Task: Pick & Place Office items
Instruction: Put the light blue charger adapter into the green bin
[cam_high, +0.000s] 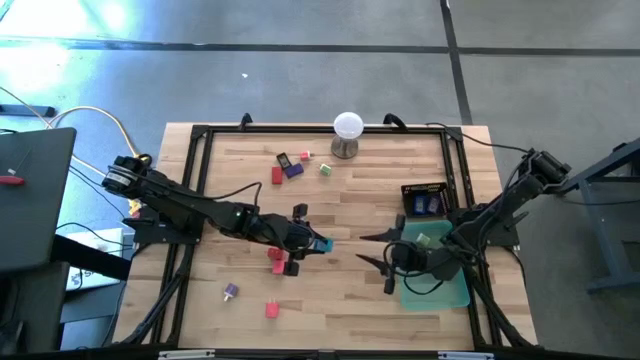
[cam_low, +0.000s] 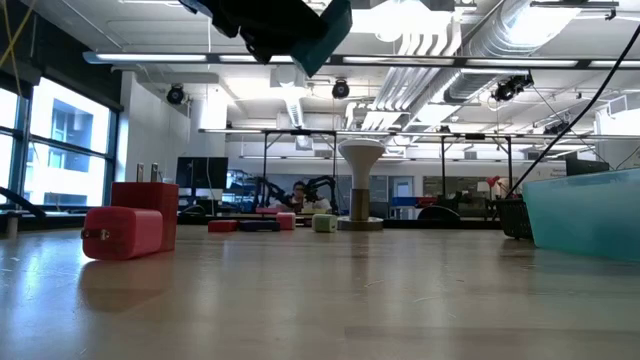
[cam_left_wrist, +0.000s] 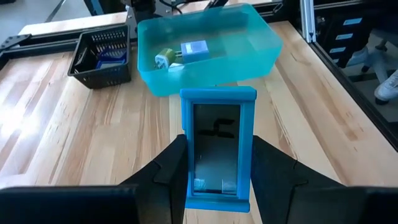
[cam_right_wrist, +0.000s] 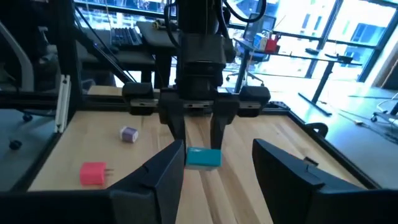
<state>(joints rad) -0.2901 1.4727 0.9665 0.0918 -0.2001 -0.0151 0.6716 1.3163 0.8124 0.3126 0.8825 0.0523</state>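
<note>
The left gripper (cam_left_wrist: 214, 171) is closed on a flat, boxy teal piece (cam_left_wrist: 217, 149) with a shiny smooth face, held up above the striped wooden table (cam_high: 340, 290). The right gripper (cam_high: 372, 250) waits open and empty by the see-through green tray (cam_high: 440, 285), facing the teal piece across a small gap.

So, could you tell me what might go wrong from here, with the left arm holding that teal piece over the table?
1. The left tool holds the teal piece by its lower end only, so it could tilt or slip out on the way to the green tray.
2. The right tool waits open in front of the tray, facing the left one; the two could collide.
3. Two red pieces lie just beneath the left arm, and a low move might knock them.
</note>
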